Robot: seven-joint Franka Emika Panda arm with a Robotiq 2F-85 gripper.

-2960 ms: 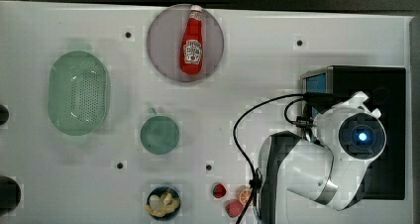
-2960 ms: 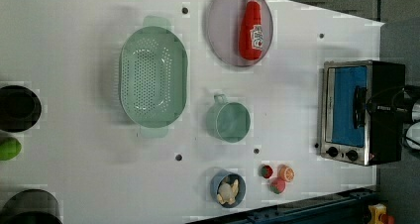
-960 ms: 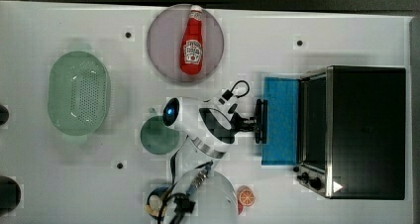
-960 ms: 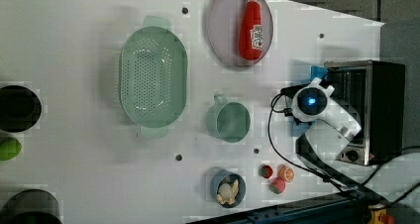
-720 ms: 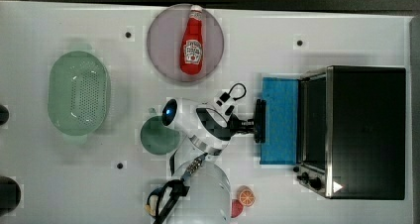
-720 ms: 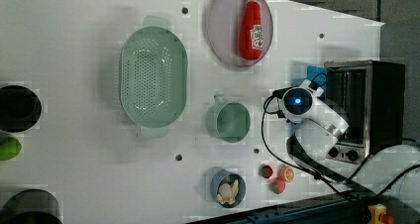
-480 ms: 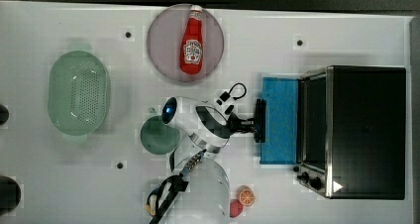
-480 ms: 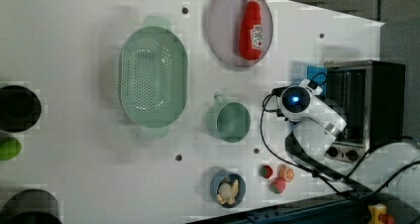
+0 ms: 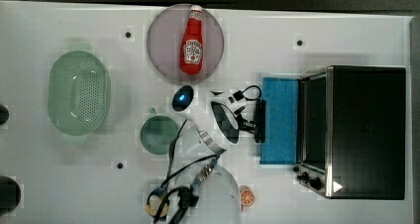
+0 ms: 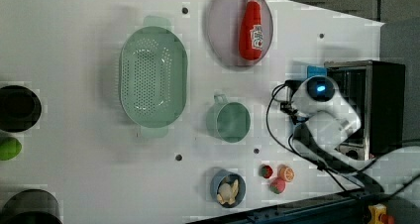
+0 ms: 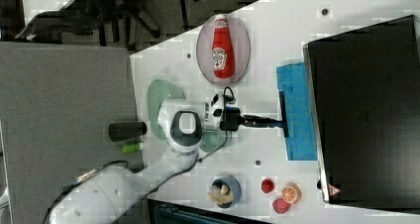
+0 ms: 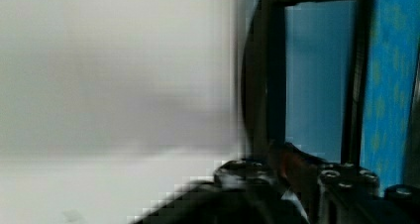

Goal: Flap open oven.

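Oven door stays flapped down since a second ago; we cannot tell whether our gripper grasps its handle. Ketchup bottle lies on the plate.

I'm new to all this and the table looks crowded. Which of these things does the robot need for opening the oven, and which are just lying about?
For the job:
- oven
- its blue door, folded down flat
- door handle
- gripper

Lying about:
- ketchup bottle on a plate
- green strainer
- green cup
- small bowl
- toy fruit

Bright, even light, blocky scene views, blurred wrist view
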